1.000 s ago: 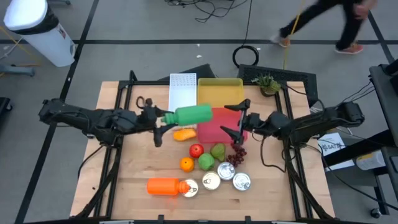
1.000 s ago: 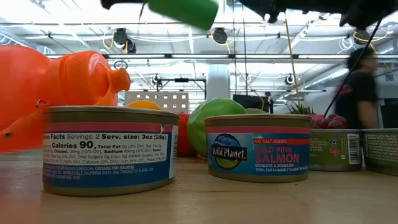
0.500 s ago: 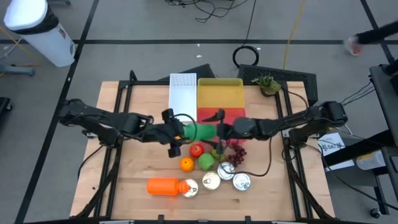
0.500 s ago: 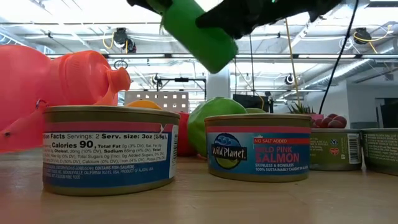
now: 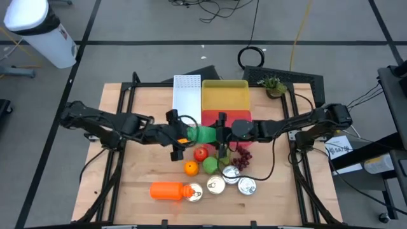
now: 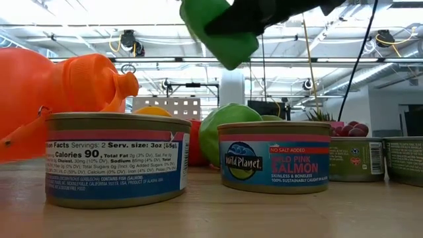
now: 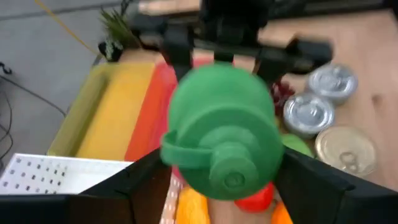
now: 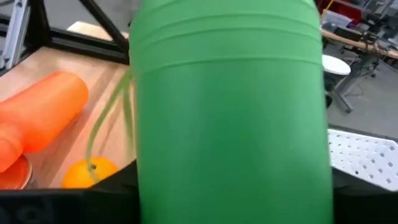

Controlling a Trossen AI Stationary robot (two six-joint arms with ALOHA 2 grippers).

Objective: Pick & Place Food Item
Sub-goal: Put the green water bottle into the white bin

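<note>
A green bottle (image 5: 203,133) hangs in the air over the food items, between my two grippers. Its cap end (image 7: 227,171) faces my left gripper (image 5: 184,135), which is opening around it. My right gripper (image 5: 220,135) is closing on the opposite, base end. Below lie a red apple (image 5: 201,152), an orange (image 5: 191,168), green fruit (image 5: 211,165) and grapes (image 5: 242,158). Nearer stand four cans (image 5: 230,175) and an orange bottle (image 5: 168,190) lying on its side. My left gripper has the bottle's cap end between its two fingers, at the shoulder (image 7: 171,146). It comes from the table's left, slanting down, along the bottle. My right gripper has the bottle's body near the base (image 8: 140,155) between its two fingers (image 7: 177,43). It comes about level from the table's right. The bottle (image 6: 221,30) hangs tilted, clear of everything.
A yellow bin (image 5: 224,94), a red bin (image 5: 236,117) and a white rack (image 5: 187,92) stand at the far side. A small plant (image 5: 273,84) sits at the far right corner. Bare wood lies left of the fruit and along the right side.
My left gripper has carried the green bottle from over the red bin toward the table's near edge. My right gripper has moved toward the table's left, up to the bottle's base, levelled out, and begun closing on it from a wide gap. The bottle stays clear of the table.
</note>
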